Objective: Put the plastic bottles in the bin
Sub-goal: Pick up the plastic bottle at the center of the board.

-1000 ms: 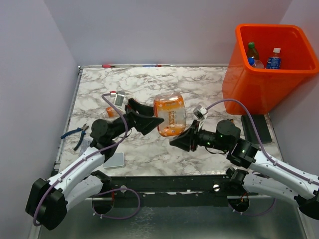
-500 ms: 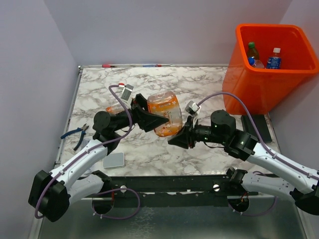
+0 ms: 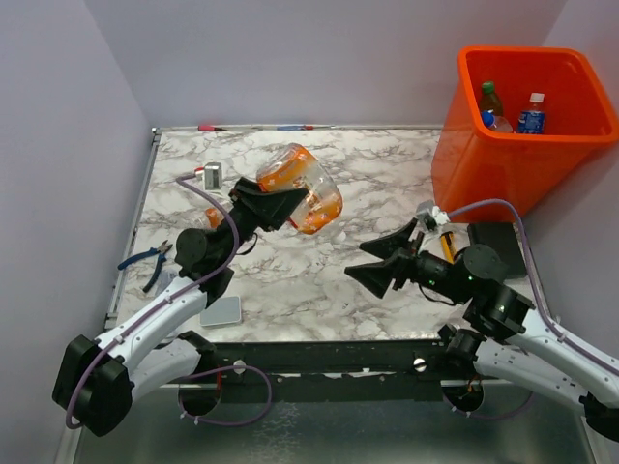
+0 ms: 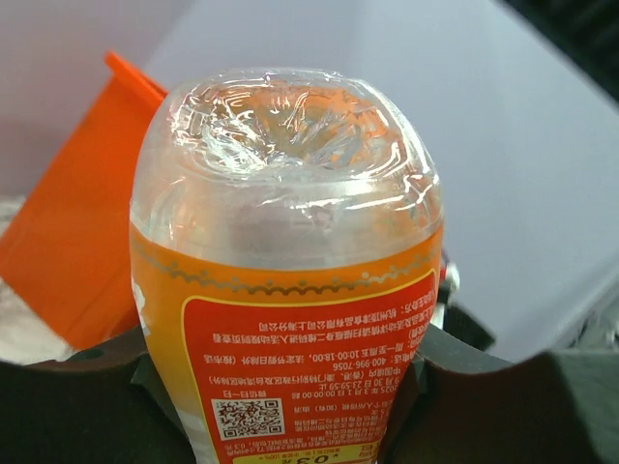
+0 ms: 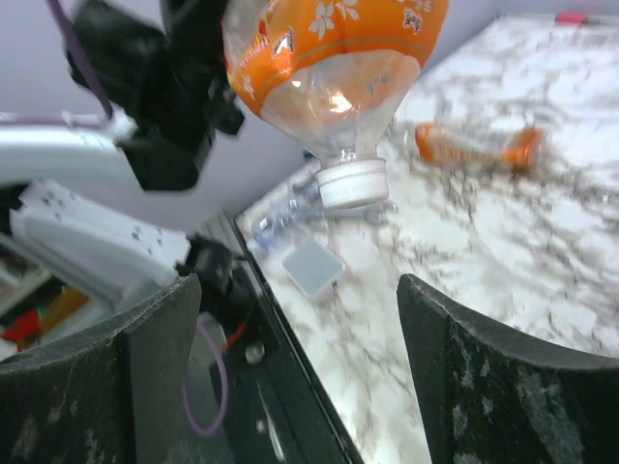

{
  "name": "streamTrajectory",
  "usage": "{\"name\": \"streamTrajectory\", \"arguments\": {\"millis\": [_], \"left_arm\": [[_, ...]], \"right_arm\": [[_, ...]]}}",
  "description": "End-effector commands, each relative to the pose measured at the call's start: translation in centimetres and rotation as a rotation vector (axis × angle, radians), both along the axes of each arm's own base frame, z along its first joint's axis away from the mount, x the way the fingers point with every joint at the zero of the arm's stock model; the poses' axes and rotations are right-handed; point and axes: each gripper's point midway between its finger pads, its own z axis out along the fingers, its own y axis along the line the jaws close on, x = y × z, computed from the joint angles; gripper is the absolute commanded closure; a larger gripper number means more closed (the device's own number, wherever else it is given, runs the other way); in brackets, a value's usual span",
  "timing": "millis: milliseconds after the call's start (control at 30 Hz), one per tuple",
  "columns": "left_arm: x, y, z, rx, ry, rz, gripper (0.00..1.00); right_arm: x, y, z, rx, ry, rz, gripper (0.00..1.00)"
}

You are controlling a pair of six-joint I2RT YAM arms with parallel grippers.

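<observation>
My left gripper [image 3: 274,205] is shut on a large clear plastic bottle [image 3: 300,184] with an orange label, held tilted above the table's middle. In the left wrist view the bottle [image 4: 290,222] fills the frame between the fingers [image 4: 464,387], its crumpled base pointing up. My right gripper [image 3: 356,261] stands open and empty to the right of it. From the right wrist the bottle [image 5: 329,58] hangs cap down beyond the open gripper [image 5: 298,290]. The bin [image 3: 503,164] stands at the back right with three bottles [image 3: 530,114] inside. Another orange bottle [image 5: 474,145] lies on the table.
Blue-handled pliers [image 3: 145,261] lie at the table's left edge, and a flat grey pad [image 3: 221,311] lies near the front edge. A black block [image 3: 498,246] sits in front of the bin.
The right gripper has opened, let go of the bottle and drawn back to the right. The left gripper has closed on the bottle and lifted it up and back.
</observation>
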Motion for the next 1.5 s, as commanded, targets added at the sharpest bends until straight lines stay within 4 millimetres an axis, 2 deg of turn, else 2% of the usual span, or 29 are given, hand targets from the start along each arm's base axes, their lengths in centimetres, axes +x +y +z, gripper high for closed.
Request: {"name": "streamTrajectory", "arguments": {"millis": [0,133,233,400,500,600,700,767,933,1000,1067,1100,1167,1200,1233,1267,1367,1467], "left_arm": [[2.2,5.7,3.7,-0.434,0.123,0.173,0.77],[2.8,6.8,4.2,-0.544,0.176,0.215,0.78],[2.7,7.1,4.5,-0.582,0.192,0.236,0.78],[2.8,7.7,4.2,-0.64,0.236,0.285,0.78],[3.1,7.5,3.6,-0.665,0.279,0.31,0.78],[3.4,7.1,3.1,-0.686,0.318,0.324,0.78],[3.6,6.8,2.9,-0.707,0.348,0.333,0.78],[3.7,6.6,3.1,-0.714,0.353,0.337,0.78],[3.7,6.5,3.1,-0.715,0.357,0.337,0.79],[3.7,6.3,2.8,-0.712,0.363,0.333,0.78],[3.7,6.2,2.5,-0.709,0.368,0.329,0.72],[3.8,6.2,2.3,-0.706,0.369,0.331,0.64],[3.6,6.3,2.0,-0.693,0.365,0.336,0.44],[3.5,6.4,2.1,-0.685,0.355,0.339,0.29],[3.3,6.5,2.2,-0.673,0.342,0.346,0.05],[3.1,6.7,2.3,-0.66,0.326,0.358,0.01],[2.4,8.0,2.6,-0.632,0.293,0.414,0.01],[2.1,10.2,2.9,-0.583,0.282,0.53,0.01]], "right_arm": [[1.4,-1.2,5.9,0.326,-0.066,-0.121,0.15],[2.6,-0.3,8.0,0.419,-0.084,-0.135,0.16],[4.5,0.1,9.2,0.465,-0.073,-0.209,0.17],[6.4,-0.2,11.0,0.637,-0.081,-0.279,0.19],[6.7,0.0,12.6,0.743,-0.126,-0.27,0.19],[7.5,0.6,13.1,0.781,-0.156,-0.275,0.19],[8.0,2.1,13.7,0.774,-0.178,-0.254,0.22],[8.3,2.8,13.7,0.772,-0.175,-0.24,0.3],[8.6,2.7,13.6,0.8,-0.165,-0.254,0.65],[8.5,2.9,13.8,0.802,-0.163,-0.241,0.76],[8.2,3.3,14.0,0.796,-0.168,-0.214,0.91],[8.1,3.5,14.0,0.786,-0.166,-0.205,0.98],[7.9,3.7,14.1,0.762,-0.163,-0.195,1.0],[7.7,3.7,14.2,0.743,-0.173,-0.193,1.0],[7.6,3.5,14.3,0.725,-0.183,-0.197,1.0],[7.5,3.3,14.6,0.709,-0.188,-0.203,1.0],[7.2,1.7,16.3,0.651,-0.227,-0.252,1.0],[7.8,-0.1,18.0,0.54,-0.271,-0.357,1.0]]}}
